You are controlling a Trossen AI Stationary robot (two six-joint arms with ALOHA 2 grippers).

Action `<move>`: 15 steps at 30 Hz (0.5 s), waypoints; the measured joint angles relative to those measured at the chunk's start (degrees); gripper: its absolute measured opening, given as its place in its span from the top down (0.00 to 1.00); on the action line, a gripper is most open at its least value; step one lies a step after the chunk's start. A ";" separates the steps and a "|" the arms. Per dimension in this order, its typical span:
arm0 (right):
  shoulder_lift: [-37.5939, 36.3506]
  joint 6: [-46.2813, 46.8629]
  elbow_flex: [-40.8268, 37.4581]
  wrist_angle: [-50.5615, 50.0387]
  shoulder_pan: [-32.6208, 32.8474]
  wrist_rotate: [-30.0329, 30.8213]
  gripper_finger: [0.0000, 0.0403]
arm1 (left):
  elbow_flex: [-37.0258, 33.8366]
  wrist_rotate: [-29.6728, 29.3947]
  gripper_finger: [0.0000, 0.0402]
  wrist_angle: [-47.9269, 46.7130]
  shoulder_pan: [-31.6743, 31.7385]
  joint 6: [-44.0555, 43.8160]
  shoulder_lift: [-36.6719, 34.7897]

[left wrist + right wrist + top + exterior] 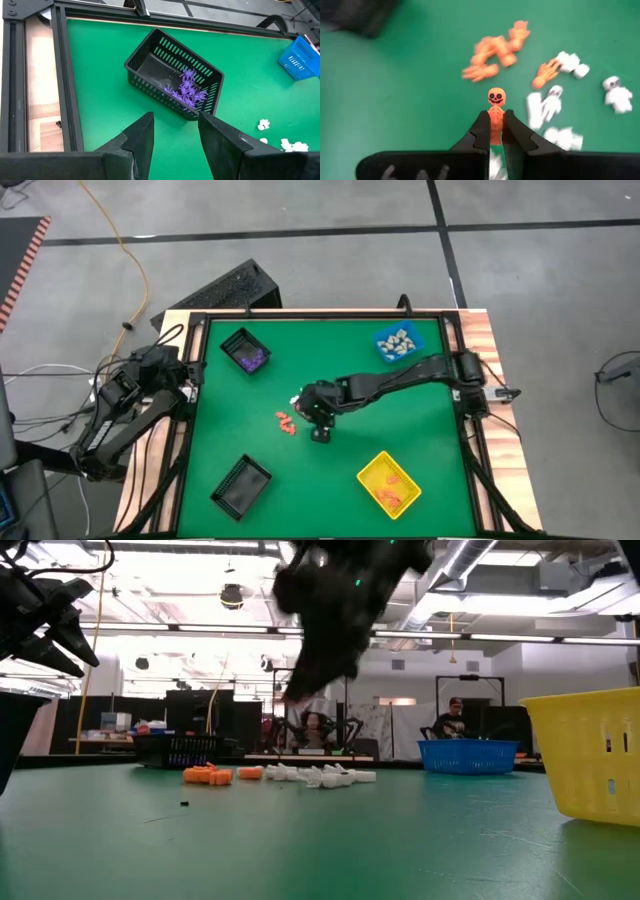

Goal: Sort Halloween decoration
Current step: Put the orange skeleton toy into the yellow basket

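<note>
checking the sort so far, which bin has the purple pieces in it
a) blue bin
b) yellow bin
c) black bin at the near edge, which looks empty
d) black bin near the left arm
d: the left wrist view shows the purple pieces lying inside the black bin ahead of the left gripper, and the high view shows purple in that same bin.

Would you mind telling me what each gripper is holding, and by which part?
The right gripper pinches an orange skeleton figure by its body, head free. The left gripper holds nothing.
</note>
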 joint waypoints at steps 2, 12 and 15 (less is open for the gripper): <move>-3.56 1.14 0.01 -4.59 1.38 -1.89 0.88 | 0.00 -0.03 0.64 -0.02 -0.01 -0.02 -0.01; -17.60 21.13 0.07 -30.28 15.06 -3.60 0.88 | 0.00 -0.04 0.64 -0.02 0.00 -0.04 -0.01; -18.05 28.38 0.07 -35.68 20.55 -2.03 0.88 | 0.00 -0.02 0.64 0.00 0.01 -0.02 -0.01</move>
